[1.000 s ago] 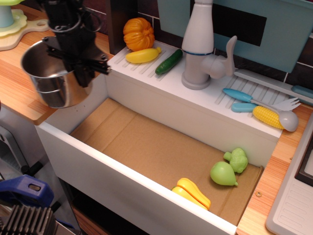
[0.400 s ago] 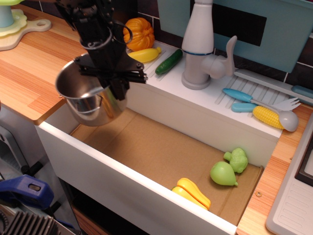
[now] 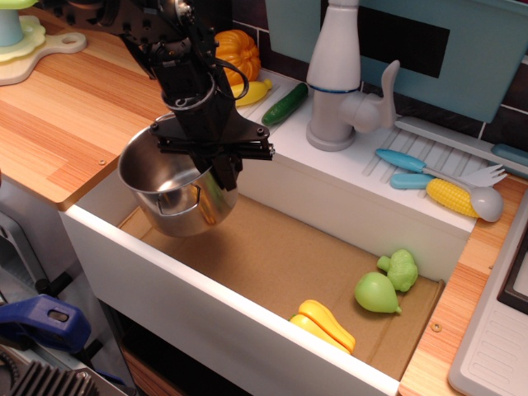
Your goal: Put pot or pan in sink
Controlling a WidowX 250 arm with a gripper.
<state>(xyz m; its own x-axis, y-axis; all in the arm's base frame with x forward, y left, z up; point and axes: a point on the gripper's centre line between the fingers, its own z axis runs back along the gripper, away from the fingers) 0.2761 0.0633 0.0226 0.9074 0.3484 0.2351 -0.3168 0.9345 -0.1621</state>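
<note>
The end effector (image 3: 221, 175) is closed on the right rim of the pot (image 3: 169, 191), holding it slightly tilted. The pot hangs above the left end of the sink (image 3: 272, 247), over the brown cardboard floor and clear of the wooden surface (image 3: 66, 115). At the sink's right end lie a green pear (image 3: 377, 293), a broccoli piece (image 3: 401, 268) and a yellow vegetable (image 3: 326, 326).

Toy produce — pumpkin (image 3: 233, 51), cucumber (image 3: 285, 104), corn (image 3: 451, 197), pear (image 3: 377, 293).
</note>
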